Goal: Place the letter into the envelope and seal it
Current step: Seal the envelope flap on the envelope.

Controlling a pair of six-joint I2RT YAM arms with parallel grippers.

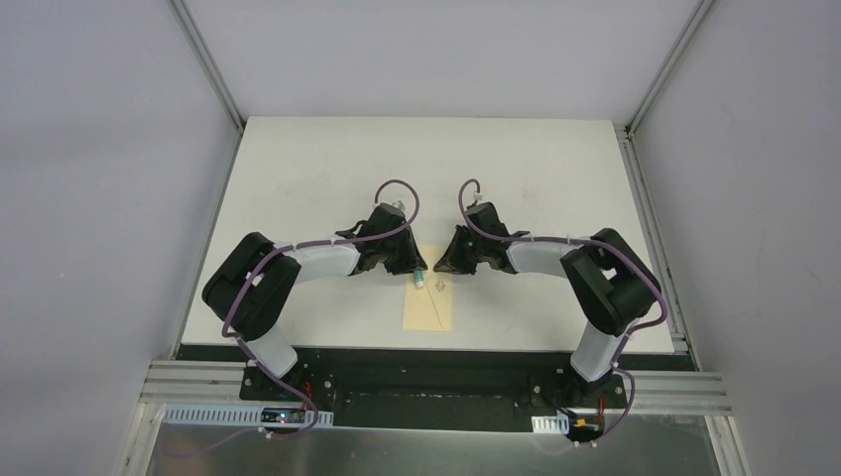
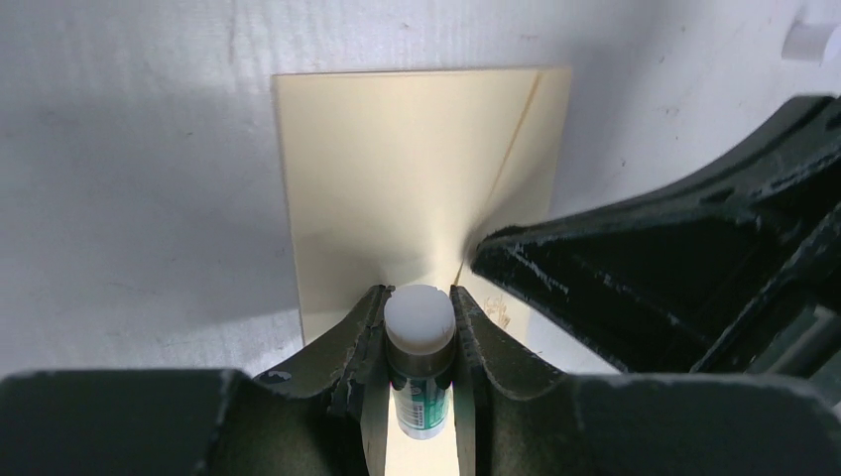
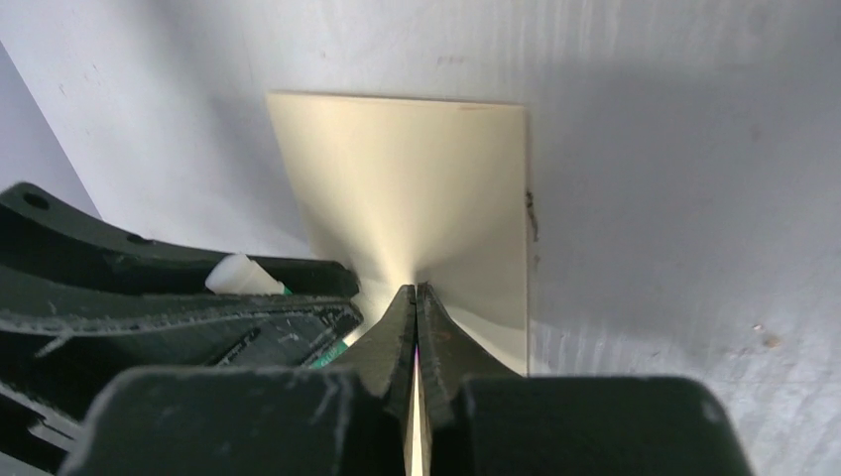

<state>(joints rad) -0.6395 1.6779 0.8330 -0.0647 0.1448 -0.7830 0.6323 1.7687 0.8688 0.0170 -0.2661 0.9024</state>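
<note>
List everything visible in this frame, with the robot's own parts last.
table: one, white, under everything.
envelope: one, yellow-tan, flat at the table's near centre.
tube: one, white cap and green-white label, clamped in the left gripper above the envelope.
letter: none visible as a separate sheet.
left gripper: one, black, shut on the tube.
right gripper: one, black, shut, tips down at the envelope.

left arm, right arm above envelope
</note>
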